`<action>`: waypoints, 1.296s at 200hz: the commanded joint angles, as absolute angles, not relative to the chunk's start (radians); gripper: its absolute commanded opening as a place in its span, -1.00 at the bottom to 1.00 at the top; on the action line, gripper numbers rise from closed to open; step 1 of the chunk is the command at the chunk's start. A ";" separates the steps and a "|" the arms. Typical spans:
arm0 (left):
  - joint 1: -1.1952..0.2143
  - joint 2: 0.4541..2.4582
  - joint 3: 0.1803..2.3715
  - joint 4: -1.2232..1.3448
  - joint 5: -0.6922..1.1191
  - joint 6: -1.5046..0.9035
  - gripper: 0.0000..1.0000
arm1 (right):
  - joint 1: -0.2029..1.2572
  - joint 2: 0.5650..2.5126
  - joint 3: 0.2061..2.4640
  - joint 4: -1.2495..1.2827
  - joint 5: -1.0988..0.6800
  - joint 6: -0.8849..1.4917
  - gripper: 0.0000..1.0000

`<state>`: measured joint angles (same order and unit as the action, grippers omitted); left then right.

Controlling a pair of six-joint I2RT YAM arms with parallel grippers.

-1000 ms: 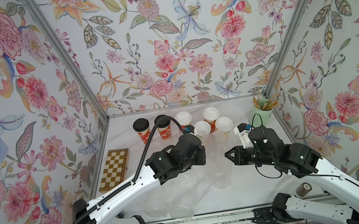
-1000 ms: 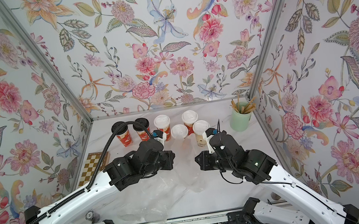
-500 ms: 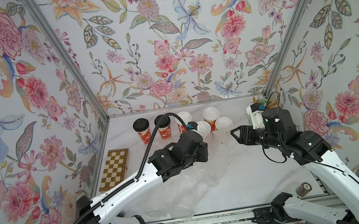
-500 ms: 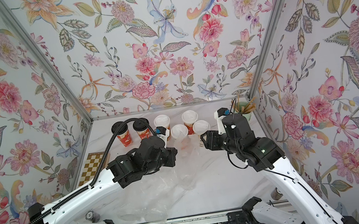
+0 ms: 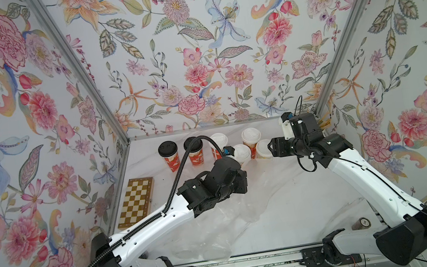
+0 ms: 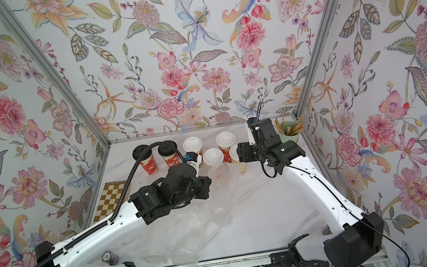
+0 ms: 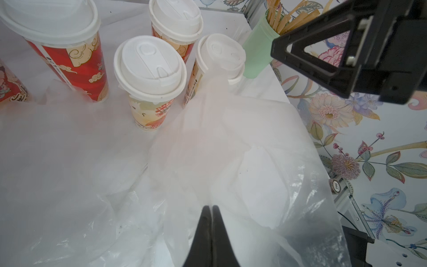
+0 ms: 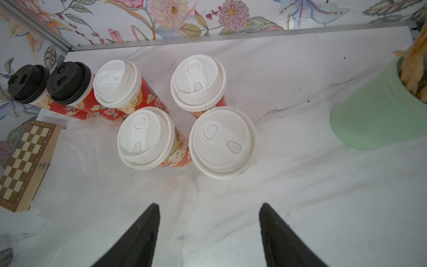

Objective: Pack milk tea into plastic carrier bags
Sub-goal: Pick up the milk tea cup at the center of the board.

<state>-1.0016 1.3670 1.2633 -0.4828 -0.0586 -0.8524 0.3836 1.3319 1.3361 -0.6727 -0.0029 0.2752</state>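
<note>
Left gripper [image 7: 211,208] pinches a thin, crinkly transparent plastic carrier bag [image 7: 231,138]; right gripper [image 8: 209,205] has its fingers spread.
Six tall lidded paper milk tea cups [image 8: 145,138] stand upright at the back of the white marble table [image 5: 290,214]; the bag lies crumpled just before them.

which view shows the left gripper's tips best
The left wrist view: the left gripper appears close up, jaws shut on a fold of the plastic carrier bag. In both top views its own black body hides the tips. The right wrist view does not show it.
</note>
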 commanded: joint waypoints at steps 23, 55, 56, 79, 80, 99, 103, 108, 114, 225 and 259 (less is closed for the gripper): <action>-0.982 1.345 1.246 -0.483 -0.060 -0.879 -0.92 | 0.378 1.449 1.375 -0.624 -0.030 0.181 0.59; -0.980 1.338 1.249 -0.485 -0.059 -0.885 -0.92 | 0.378 1.496 1.390 -0.624 -0.027 0.166 0.66; -0.980 1.338 1.249 -0.484 -0.059 -0.885 -0.92 | 0.378 1.497 1.390 -0.624 -0.025 0.165 0.66; -0.980 1.332 1.248 -0.470 -0.052 -0.889 -0.93 | 0.379 1.519 1.402 -0.624 -0.005 0.150 0.67; -0.980 1.332 1.248 -0.470 -0.051 -0.890 -0.92 | 0.379 1.520 1.403 -0.624 -0.004 0.149 0.67; -0.980 1.327 1.246 -0.448 -0.039 -0.894 -0.92 | 0.379 1.536 1.412 -0.624 -0.003 0.137 0.68; -0.981 1.327 1.246 -0.444 -0.035 -0.894 -0.92 | 0.380 1.540 1.414 -0.624 -0.003 0.135 0.68; -0.980 1.325 1.246 -0.437 -0.031 -0.896 -0.93 | 0.379 1.546 1.417 -0.624 -0.003 0.131 0.68; -0.980 1.325 1.246 -0.432 -0.027 -0.897 -0.93 | 0.380 1.551 1.420 -0.625 -0.005 0.127 0.68; -0.980 1.335 1.252 -0.434 -0.021 -0.900 -0.94 | 0.383 1.627 1.441 -0.639 0.048 0.087 0.54; -0.980 1.333 1.252 -0.435 -0.020 -0.901 -0.94 | 0.382 1.642 1.432 -0.655 0.043 0.075 0.56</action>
